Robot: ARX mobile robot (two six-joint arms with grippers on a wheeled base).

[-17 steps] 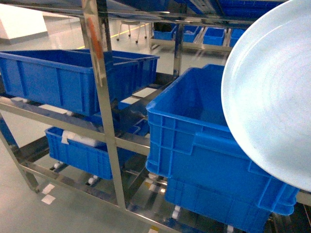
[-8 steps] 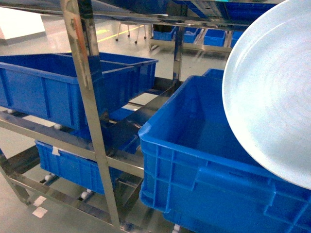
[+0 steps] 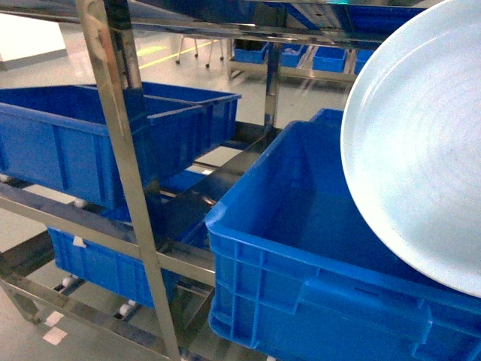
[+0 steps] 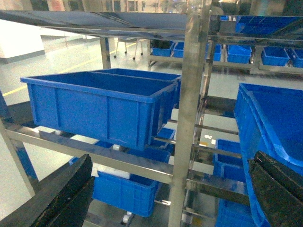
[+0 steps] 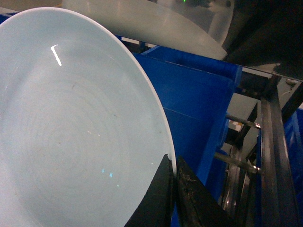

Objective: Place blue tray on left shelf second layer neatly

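Right fingers (image 5: 171, 189) are clamped on the blue tray (image 3: 421, 150) rim, holding it tilted above a blue crate (image 3: 301, 248), probably to clear it; left fingers (image 4: 165, 189) hang wide apart, empty

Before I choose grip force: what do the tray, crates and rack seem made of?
Tray: probably glazed ceramic or melamine; glossy, sharp highlight.
Crates: moulded plastic; ribbed walls, dull sheen.
Rack: bare metal, seemingly; dull, scuffed posts.

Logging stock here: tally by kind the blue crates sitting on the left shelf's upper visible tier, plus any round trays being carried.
Deep-blue crates: 2
Pale blue tray: 1, held by the right gripper
Total: 3
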